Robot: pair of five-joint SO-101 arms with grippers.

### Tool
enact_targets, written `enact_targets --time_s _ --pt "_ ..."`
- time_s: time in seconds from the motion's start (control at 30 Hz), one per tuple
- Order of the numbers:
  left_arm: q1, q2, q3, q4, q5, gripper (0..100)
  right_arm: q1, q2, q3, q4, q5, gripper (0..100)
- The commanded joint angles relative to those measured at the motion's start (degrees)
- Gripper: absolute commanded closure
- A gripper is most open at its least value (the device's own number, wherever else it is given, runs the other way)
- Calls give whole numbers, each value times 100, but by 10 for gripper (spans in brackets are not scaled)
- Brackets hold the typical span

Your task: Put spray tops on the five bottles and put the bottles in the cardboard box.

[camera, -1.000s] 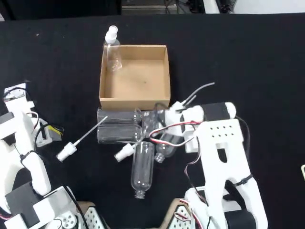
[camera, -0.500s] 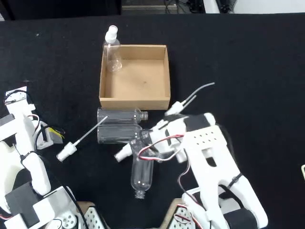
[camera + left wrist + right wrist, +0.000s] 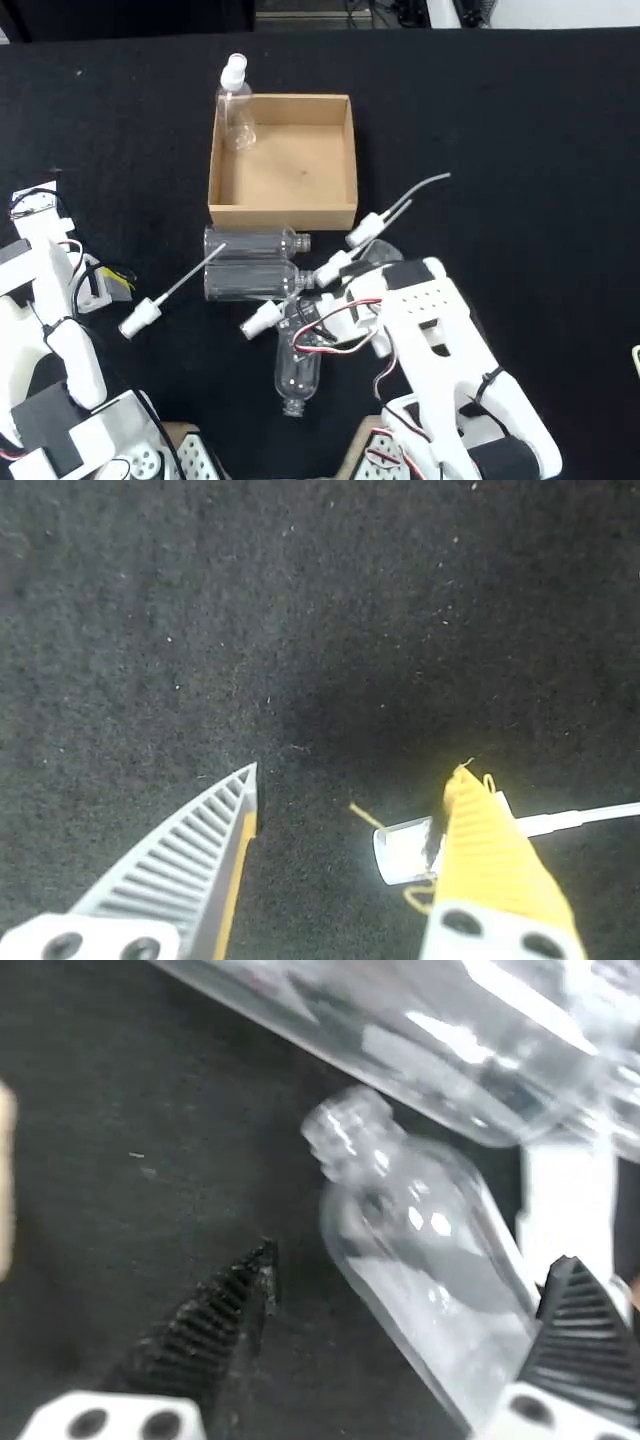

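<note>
Two uncapped bottles are laid side by side on the black desk (image 3: 520, 120), just below the cardboard box (image 3: 283, 215): the upper bottle (image 3: 250, 243) and the lower bottle (image 3: 248, 281), necks pointing right. A third bottle (image 3: 298, 362) is laid lower down, neck toward the bottom edge. A capped bottle (image 3: 236, 105) is seen at the box's upper left corner. One loose spray top (image 3: 140, 321) is laid at the left. The right pincer (image 3: 415, 1258) is spread wide, a small bottle (image 3: 420, 1240) lying between its jaws; contact cannot be told. The left pincer (image 3: 355, 772) is partly open, nothing held, a white cap (image 3: 400, 852) beside its yellow jaw.
</note>
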Motion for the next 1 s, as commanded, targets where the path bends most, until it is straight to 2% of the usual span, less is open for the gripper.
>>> enact_targets --time_s 0.0,0.2,0.4,0.47,0.6,0.67,0.73,0.97 --pt "-13 -70 -31 -9 53 723 422 13 -22 -396 53 610" --pt "-13 -70 -40 -9 53 723 668 22 154 -440 62 610" --pt "-4 -70 -31 -9 53 723 484 22 409 -440 53 614" --pt "-4 -70 -31 -9 53 723 466 13 426 -396 -9 662" --pt "-4 -70 -31 -9 53 723 484 -22 382 -387 -378 856" --pt "-4 -70 -31 -9 53 723 501 -31 382 -378 -712 936" --pt "-4 -70 -31 -9 53 723 501 -31 215 -229 -1363 979" --pt "-4 -70 -31 -9 53 723 800 13 -1771 2189 -3226 986"
